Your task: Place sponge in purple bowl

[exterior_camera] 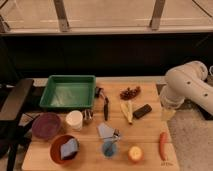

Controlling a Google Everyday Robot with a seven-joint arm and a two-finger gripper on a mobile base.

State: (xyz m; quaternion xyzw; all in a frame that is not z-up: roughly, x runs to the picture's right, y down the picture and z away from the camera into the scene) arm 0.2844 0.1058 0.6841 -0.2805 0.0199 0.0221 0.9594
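The light-blue sponge lies inside the orange-red bowl at the front left of the wooden table. The dark purple bowl stands just behind and to the left of it, with nothing visible in it. My white arm hangs over the table's right edge. The gripper is at its lower end by that edge, far to the right of both bowls and holding nothing that I can see.
A green tray stands at the back left. On the table are a white cup, a pale grey-blue folded piece, a small blue cup, a banana, a black block, grapes, a carrot and an orange fruit.
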